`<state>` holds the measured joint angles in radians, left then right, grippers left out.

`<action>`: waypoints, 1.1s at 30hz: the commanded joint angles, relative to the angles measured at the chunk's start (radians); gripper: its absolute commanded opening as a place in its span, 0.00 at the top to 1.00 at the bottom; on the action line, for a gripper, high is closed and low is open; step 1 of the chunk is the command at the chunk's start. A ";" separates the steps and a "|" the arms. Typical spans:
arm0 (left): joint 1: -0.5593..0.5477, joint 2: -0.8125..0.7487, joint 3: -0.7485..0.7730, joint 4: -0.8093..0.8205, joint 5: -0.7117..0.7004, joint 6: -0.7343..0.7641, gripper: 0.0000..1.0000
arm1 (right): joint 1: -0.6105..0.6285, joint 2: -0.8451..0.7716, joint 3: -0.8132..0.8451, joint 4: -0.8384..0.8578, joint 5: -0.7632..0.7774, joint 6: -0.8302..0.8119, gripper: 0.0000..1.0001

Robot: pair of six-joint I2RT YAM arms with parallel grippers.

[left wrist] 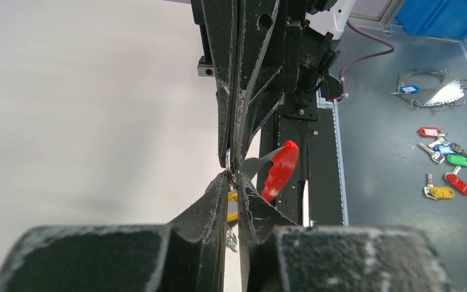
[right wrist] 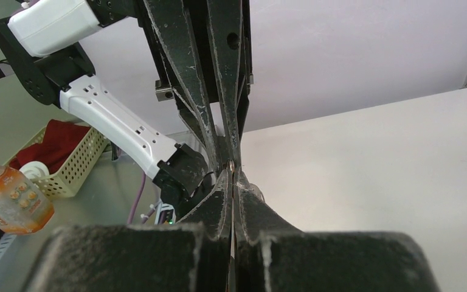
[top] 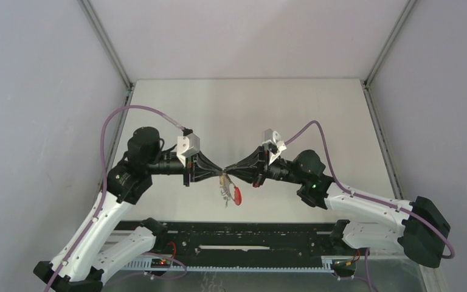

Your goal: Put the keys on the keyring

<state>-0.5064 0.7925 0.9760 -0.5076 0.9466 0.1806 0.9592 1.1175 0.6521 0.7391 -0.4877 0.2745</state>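
Two sets of fingers meet tip to tip above the counter (top: 249, 115). The right gripper (top: 231, 173) has its fingers pressed together on the thin wire of the keyring (left wrist: 228, 160). The left gripper (top: 220, 171) has its fingers nearly together, closing on that same ring. The red curved section (left wrist: 280, 170) of the keyring hangs just below the tips, clear of the counter.

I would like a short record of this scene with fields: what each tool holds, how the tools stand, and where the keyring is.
left tool: closing on the keyring, nearly shut
right tool: shut on the keyring
tools: tip to tip, above the table
keyring: hanging below the tips
red section: hanging free, not gripped
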 commanded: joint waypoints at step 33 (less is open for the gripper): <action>-0.075 0.089 0.186 -0.336 -0.075 0.538 1.00 | -0.079 0.051 0.540 -1.055 -0.231 -0.468 0.40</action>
<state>-0.5613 0.8696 1.0691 -0.7944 0.8970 0.5758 0.8639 1.1294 1.1034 -0.0113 -0.6765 -0.0032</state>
